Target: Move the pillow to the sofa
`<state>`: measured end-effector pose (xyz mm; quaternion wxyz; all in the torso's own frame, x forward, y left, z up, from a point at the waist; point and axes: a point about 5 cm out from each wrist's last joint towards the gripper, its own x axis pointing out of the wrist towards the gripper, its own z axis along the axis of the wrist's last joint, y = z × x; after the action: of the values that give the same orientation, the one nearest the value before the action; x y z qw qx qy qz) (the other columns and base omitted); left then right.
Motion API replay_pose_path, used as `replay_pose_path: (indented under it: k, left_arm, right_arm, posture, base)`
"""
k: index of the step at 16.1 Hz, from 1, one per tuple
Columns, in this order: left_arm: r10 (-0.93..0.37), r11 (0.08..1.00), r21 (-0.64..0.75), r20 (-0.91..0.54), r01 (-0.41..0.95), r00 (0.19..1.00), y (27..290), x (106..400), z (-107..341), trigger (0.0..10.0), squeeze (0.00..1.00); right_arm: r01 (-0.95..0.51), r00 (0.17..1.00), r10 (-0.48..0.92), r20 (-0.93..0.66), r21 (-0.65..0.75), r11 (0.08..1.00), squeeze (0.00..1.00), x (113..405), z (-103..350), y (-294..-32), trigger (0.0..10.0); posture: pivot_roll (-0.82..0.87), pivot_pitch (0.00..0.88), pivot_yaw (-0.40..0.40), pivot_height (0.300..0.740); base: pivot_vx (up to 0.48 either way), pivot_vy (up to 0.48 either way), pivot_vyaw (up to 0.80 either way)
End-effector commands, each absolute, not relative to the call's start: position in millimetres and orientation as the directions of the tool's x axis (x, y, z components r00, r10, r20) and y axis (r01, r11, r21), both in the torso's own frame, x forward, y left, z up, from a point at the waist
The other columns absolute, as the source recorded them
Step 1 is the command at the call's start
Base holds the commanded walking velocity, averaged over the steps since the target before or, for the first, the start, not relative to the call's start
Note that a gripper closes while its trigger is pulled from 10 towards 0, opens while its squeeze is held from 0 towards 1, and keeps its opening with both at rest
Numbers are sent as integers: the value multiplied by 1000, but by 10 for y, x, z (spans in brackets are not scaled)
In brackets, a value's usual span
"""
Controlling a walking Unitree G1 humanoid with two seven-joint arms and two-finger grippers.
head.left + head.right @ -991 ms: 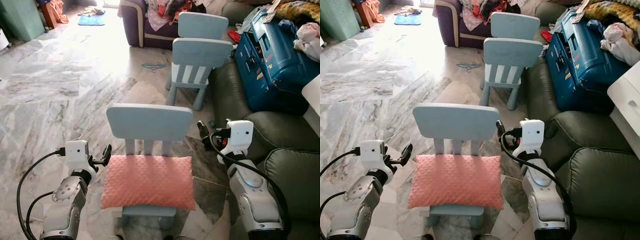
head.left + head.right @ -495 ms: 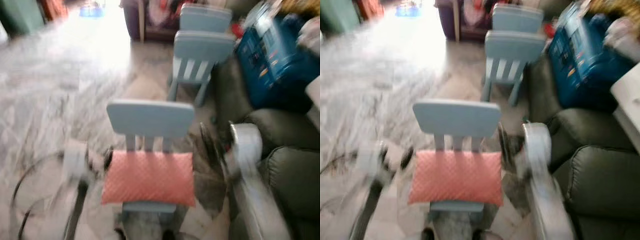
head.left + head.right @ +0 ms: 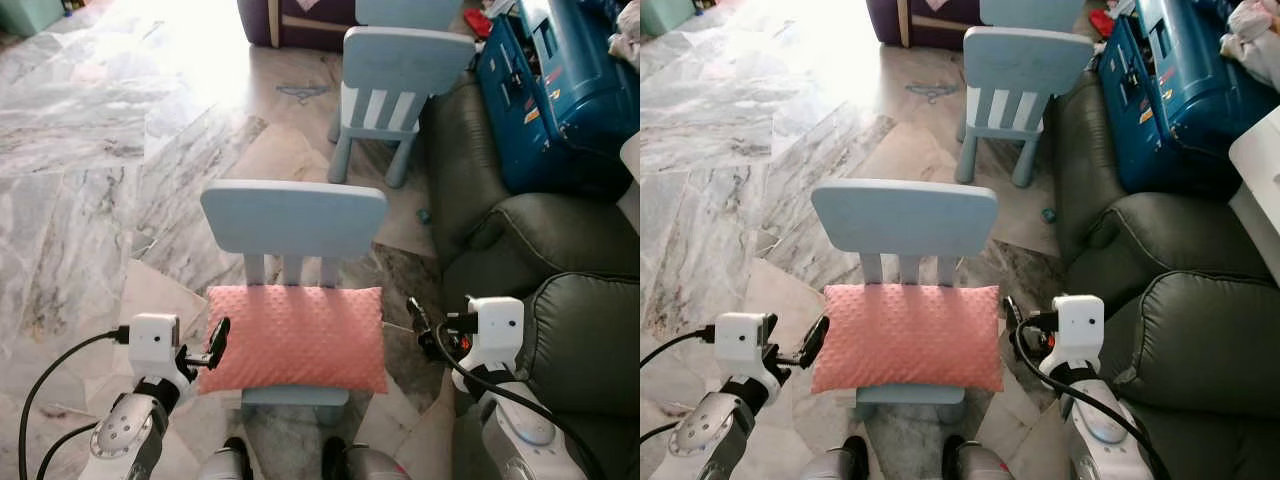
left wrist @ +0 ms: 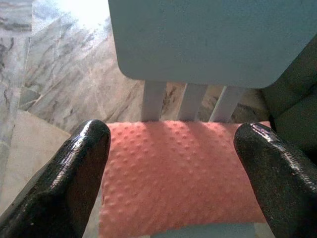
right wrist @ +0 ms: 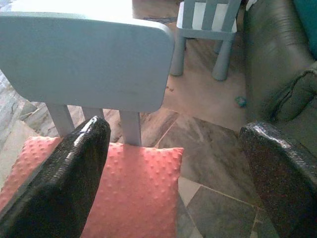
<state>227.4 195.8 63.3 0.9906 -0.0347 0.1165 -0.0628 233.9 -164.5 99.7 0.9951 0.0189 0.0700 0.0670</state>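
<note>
Left gripper (image 3: 215,343) at pillow's left edge, fingers spread wide per left wrist view (image 4: 163,188), holding nothing, just beside the fabric, contact unclear. Pink dimpled pillow (image 3: 296,336) flat on seat of small light-blue chair (image 3: 293,219), long side across, back edge up against the backrest slats, front edge stopping slightly short of the seat's front. Marble floor (image 3: 90,190) to left and beyond. Second light-blue chair (image 3: 402,80) farther off, near the sofa arm. Right gripper (image 3: 423,322) off pillow's right edge, near but apart, fingers parted wide in right wrist view (image 5: 168,163), empty. Dark green leather sofa (image 3: 585,330) on far right, cushions just beside right arm. Blue hard case (image 3: 545,95) resting on sofa farther back. Tiny teal object (image 3: 424,215) on floor by sofa base, too small to identify.
</note>
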Motion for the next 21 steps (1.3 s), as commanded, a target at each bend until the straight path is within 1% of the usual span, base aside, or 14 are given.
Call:
replay_pose_path:
  k: [1, 9, 17, 20, 21]
  left_arm:
    - [-142, 989, -74, -237, 128, 961, 1964, 2248, 627, 10000, 0]
    - [-147, 989, -65, -251, 135, 957, 1986, 2220, 625, 10000, 0]
    - [-152, 988, -62, -255, 140, 955, 1972, 2231, 620, 10000, 0]
    - [-151, 988, -64, -257, 139, 955, 1965, 2226, 616, 10000, 0]
    - [-150, 988, -63, -257, 139, 955, 1964, 2226, 616, 10000, 0]
  right_arm:
    - [-136, 981, 141, -135, 45, 990, 0, 2309, 1023, -1647, 10000]
    - [-150, 977, 156, -143, 52, 987, 0, 2289, 1017, -1596, 10000]
    - [-151, 977, 158, -143, 56, 987, 0, 2290, 1017, -1588, 10000]
    - [-154, 977, 161, -143, 57, 986, 0, 2293, 1020, -1582, 10000]
    - [-154, 977, 161, -142, 56, 986, 0, 2294, 1021, -1582, 10000]
  posture:
    - [-80, 248, -64, 740]
    - [-75, 255, -58, 740]
    - [-77, 256, -59, 648]
    - [-77, 258, -60, 601]
    - [-77, 258, -59, 592]
  base:
    - [0, 0, 0]
    - [0, 0, 0]
    - [0, 0, 0]
    - [0, 0, 0]
    - [0, 0, 0]
